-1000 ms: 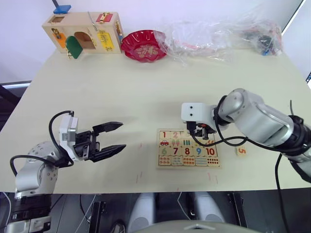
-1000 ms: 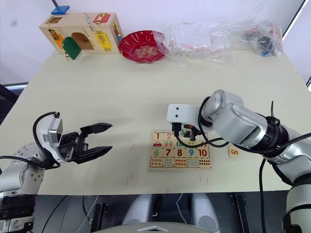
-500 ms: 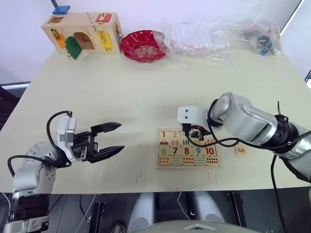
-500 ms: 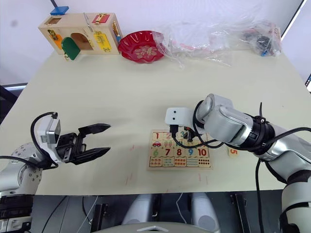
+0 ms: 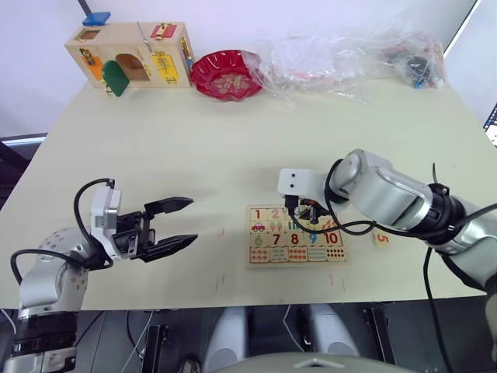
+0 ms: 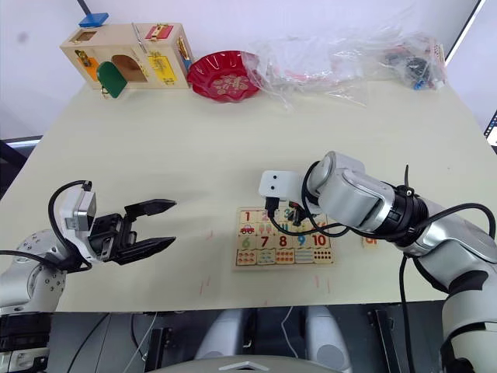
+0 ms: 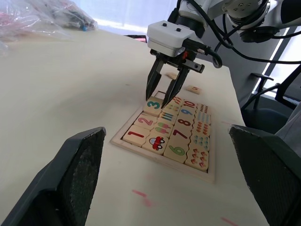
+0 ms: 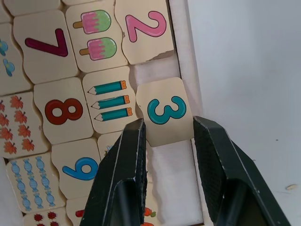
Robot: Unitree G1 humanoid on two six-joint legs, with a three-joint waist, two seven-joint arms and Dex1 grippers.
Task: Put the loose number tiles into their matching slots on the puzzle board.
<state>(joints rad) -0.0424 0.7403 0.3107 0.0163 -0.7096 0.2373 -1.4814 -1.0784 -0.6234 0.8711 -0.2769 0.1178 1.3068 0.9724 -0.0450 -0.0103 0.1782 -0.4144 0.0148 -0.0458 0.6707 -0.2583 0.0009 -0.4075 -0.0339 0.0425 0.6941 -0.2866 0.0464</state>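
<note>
**Tile 3 going into the top row, not seated yet**

Pale table [image 5: 233, 148] against a white wall, puzzle board [image 5: 297, 265] near the front edge on the robot's right.

- Step in hand: placing the 3. Right hand [image 7: 167, 94] sits over the board's top row, fingers [image 8: 123, 169] on either side of the teal 3 tile [image 8: 164, 112], pressing its edges. From the left wrist view the tile looks tilted, far edge riding on the frame, so I judge it half in.
- Slots [image 8: 171, 169]: tile 1 [image 7: 137, 135] and tile 2 [image 7: 147, 120] are in. Bare recess shows between the 2 and the 3, and more past the 3, where 4 and 5 go.
- Next move, my read: nudge the 3 toward the 2 until it drops flat beside it, then let go and lift straight up. It needs to line up above the three-pencils tile [image 8: 109, 100]; risk is jamming it on the frame or dragging the board.
- Tile 5 [image 5: 381, 239] lies loose on the table just right of the board. A small tile lies beyond the board in the left wrist view; possibly the 4, too small to read.
- Lower rows 6–10 plus picture and dot tiles look full.
- Left hand [image 5: 172, 221] hovers well left of the board, fingers wide, empty.
- Table's far edge: wooden latch box [image 5: 132, 53], red bowl [image 5: 227, 74] with a gold pattern on its bottom, clear plastic bags [image 5: 342, 54].
</note>
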